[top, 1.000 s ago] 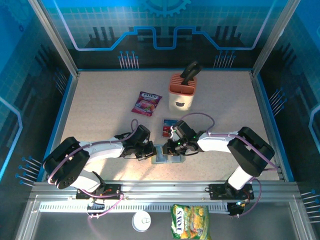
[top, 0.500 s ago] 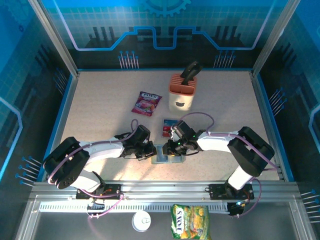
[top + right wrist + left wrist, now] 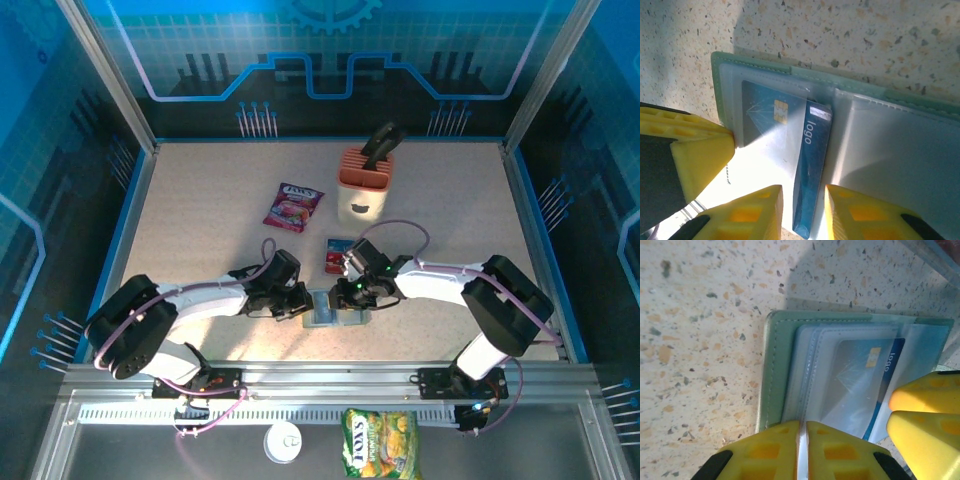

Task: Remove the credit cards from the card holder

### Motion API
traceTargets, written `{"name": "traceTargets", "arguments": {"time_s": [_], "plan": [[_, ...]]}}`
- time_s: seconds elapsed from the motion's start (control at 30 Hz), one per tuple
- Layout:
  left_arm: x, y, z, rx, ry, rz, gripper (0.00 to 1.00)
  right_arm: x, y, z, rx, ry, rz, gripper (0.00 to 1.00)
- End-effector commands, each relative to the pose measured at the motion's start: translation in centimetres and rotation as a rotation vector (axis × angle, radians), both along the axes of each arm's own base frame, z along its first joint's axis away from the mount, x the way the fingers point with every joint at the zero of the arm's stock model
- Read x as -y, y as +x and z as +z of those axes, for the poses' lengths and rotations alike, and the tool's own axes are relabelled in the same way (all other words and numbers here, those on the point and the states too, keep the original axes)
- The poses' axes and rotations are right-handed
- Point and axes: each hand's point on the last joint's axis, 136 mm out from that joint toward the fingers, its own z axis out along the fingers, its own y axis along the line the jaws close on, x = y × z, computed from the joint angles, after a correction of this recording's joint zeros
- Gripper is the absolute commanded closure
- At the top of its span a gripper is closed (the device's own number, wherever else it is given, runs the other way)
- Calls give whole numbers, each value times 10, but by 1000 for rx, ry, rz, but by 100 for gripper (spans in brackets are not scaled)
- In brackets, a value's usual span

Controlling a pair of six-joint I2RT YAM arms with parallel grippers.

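Left gripper [image 3: 297, 303] is held low over the table [image 3: 200, 240], its arm stretched flat from the left base toward the middle. Its fingers [image 3: 770, 450] are closed to a hairline on the near edge of the holder [image 3: 771, 375]. Right gripper [image 3: 804, 192] is posed opposite, wrist bent down, its fingertips close beside the left one's. Its jaws are held partly apart, and the bared end of the blue card [image 3: 812, 160] is straddled by them; whether it is pressed cannot be told. The holder is laid open and flat at the near middle of the table, between the two grippers. The rest of the blue card is covered by the clear pocket. A second card [image 3: 338, 255] is seen just behind the holder, apart from it.
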Motion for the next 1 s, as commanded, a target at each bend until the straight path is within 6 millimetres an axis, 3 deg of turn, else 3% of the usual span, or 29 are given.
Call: {"name": "traceTargets", "arguments": {"time_s": [0.0, 0.23, 0.57, 0.97], "plan": [[-7, -2, 8, 11, 14, 4, 88, -3, -2, 13, 21, 18, 16, 72], [4, 1, 23, 29, -40, -19, 96, -6, -1, 17, 25, 35, 14, 72], [16, 1, 9, -5, -61, -51, 100, -5, -3, 15, 17, 38, 16, 72], [4, -5, -8, -39, 7, -37, 100, -12, -4, 10, -5, 49, 31, 72]]}}
